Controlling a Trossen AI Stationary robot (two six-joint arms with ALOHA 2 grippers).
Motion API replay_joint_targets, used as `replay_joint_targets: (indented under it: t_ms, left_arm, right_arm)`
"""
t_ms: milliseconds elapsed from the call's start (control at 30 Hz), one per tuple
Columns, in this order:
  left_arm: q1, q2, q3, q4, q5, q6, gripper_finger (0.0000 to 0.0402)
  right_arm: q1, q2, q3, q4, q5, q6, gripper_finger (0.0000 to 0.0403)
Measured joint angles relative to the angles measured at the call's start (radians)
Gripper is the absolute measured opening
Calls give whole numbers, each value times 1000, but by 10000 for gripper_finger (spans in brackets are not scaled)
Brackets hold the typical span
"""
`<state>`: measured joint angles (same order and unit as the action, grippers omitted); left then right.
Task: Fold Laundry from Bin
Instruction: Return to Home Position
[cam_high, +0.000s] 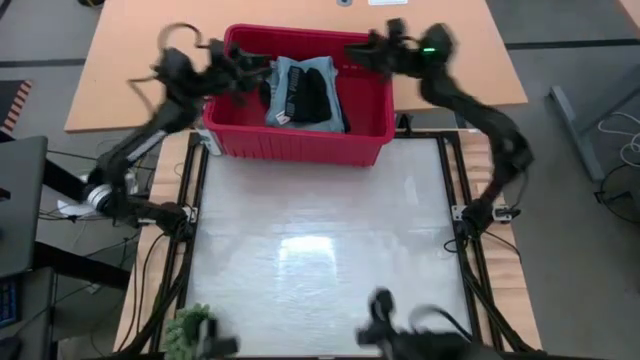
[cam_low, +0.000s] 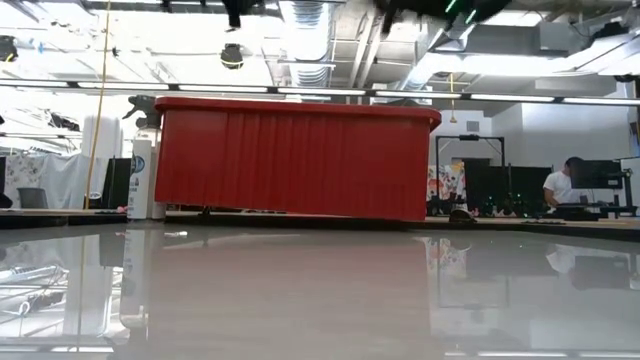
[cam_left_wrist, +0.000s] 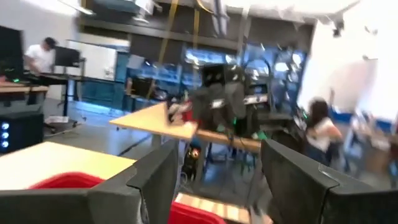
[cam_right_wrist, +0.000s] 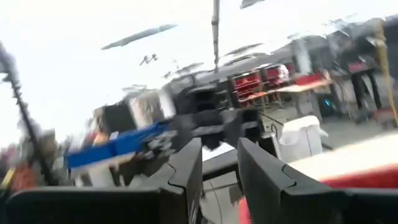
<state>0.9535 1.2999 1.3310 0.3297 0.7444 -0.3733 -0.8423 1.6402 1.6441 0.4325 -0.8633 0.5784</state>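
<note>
The folded laundry (cam_high: 305, 92) lies in the red bin (cam_high: 300, 148), between the left gripper (cam_high: 243, 72) and the right gripper (cam_high: 368, 47) and lower than both. It is grey-blue cloth with black pieces on top. I judge it soft and light (it would slump if pinched at a corner), so a folded edge is best to take. The left fingers are about half open and empty; the right's are narrowly parted and empty.

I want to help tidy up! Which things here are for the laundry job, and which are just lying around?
For the job: red bin, folded laundry inside it, left hand and right hand up over it.
Just lying about: green leafy-looking thing far from the bin, wooden table beyond.
</note>
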Motion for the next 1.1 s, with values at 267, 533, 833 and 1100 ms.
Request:
replay_joint_targets:
  t_ms: [267,533,833,1100]
  left_arm:
    - [-1,366,-22,358,-75,-123,217]
    - [-4,622,263,-110,-141,36,217]
    - [-21,751,521,-760,-527,339,217]
    - [-19,798,534,-970,-704,376,217]
  right_arm:
    - [-21,380,110,215,165,221,127]
    - [-7,669,453,-97,139,240,108]
    - [-28,801,695,-691,226,21,68]
    - [-56,790,697,-872,354,-87,51]
